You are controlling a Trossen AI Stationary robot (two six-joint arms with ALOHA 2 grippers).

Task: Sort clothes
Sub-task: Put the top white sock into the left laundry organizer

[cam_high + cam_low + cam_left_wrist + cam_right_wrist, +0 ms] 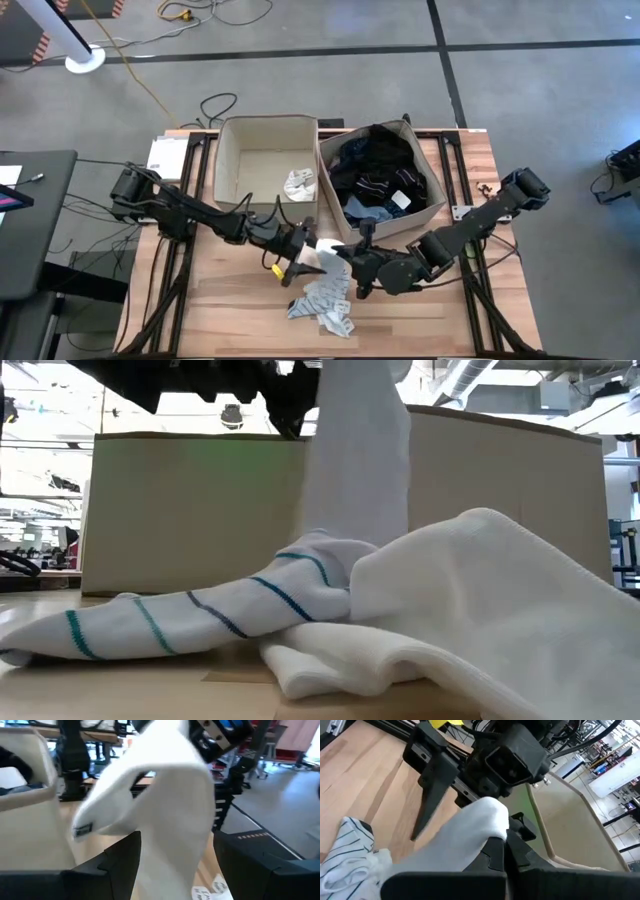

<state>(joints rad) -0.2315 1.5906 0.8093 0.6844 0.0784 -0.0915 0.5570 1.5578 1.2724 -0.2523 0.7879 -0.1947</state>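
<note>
A robotics lab: grey concrete floor (520, 90) with loose cables (215, 105), workbenches behind.

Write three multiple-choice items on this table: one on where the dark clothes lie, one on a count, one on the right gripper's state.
1. Where does the heap of dark soft clothes lie?
A. on the wooden tabletop
B. in the left-side bin
C. in the right-side bin

2. How many beige square fabric bins stand there?
A. one
B. two
C. three

3. The right gripper is:
A. shut on the white cloth
B. open wide
C. out of view

Key: C, the dark heap fills that bin; B, two stand side by side; A, its fingers clamp the cloth.
</note>
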